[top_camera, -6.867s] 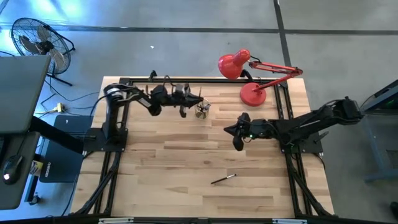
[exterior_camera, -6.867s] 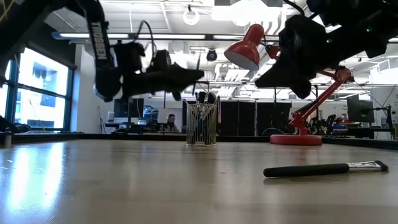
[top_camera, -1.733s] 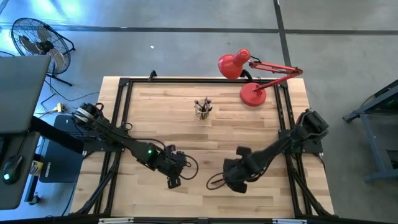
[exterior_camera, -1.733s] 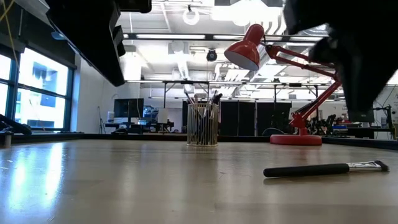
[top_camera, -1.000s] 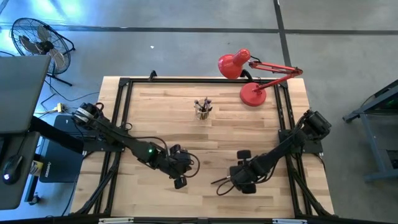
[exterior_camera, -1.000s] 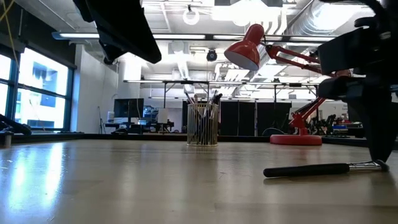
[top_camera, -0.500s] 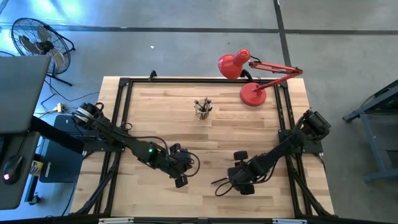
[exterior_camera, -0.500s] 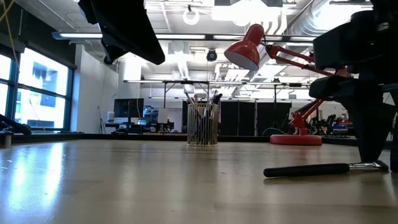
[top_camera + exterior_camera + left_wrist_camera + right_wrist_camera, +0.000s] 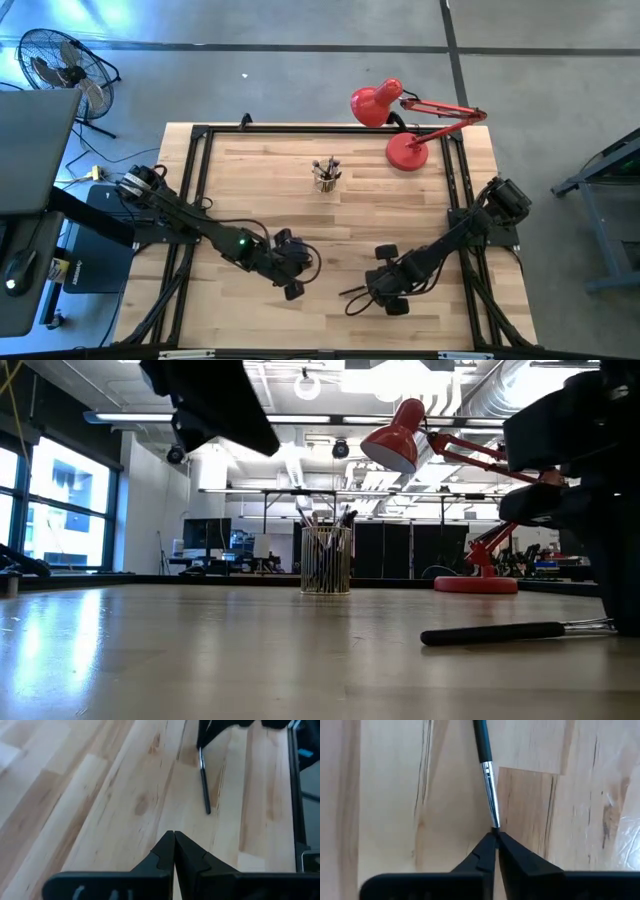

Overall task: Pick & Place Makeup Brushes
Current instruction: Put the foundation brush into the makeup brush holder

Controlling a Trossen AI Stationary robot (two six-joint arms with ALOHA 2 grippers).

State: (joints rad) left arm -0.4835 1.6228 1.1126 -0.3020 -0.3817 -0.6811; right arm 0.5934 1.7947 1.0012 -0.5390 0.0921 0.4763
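One makeup brush (image 9: 356, 290), with a black handle and a silver ferrule, lies flat on the wood near the table's near edge. It also shows in the low view (image 9: 495, 632). My right gripper (image 9: 495, 834) is shut on its bristle end, coming from the right (image 9: 374, 292). My left gripper (image 9: 174, 836) is shut and empty, hovering left of the brush (image 9: 293, 291). Several more brushes stand upright in a small cup (image 9: 326, 176) near the table's far edge. My right gripper pinches the brush at its bristle end, just past the silver ferrule (image 9: 492, 815), between the two fingertips. The fingers slant down from the table's right, roughly in line with the brush. The brush lies on the table, its handle (image 9: 481, 740) pointing away from the fingers.
A red desk lamp (image 9: 405, 150) stands at the table's far right corner. The cup of brushes (image 9: 326, 560) sits left of the lamp. A black frame rail (image 9: 300, 129) runs around the table top. Bare wood lies between the cup and the two grippers.
My right gripper has come down toward the brush's bristle end and now covers it in the low view. The brush has stayed flat in its place. My left arm has moved well toward the table's near edge.
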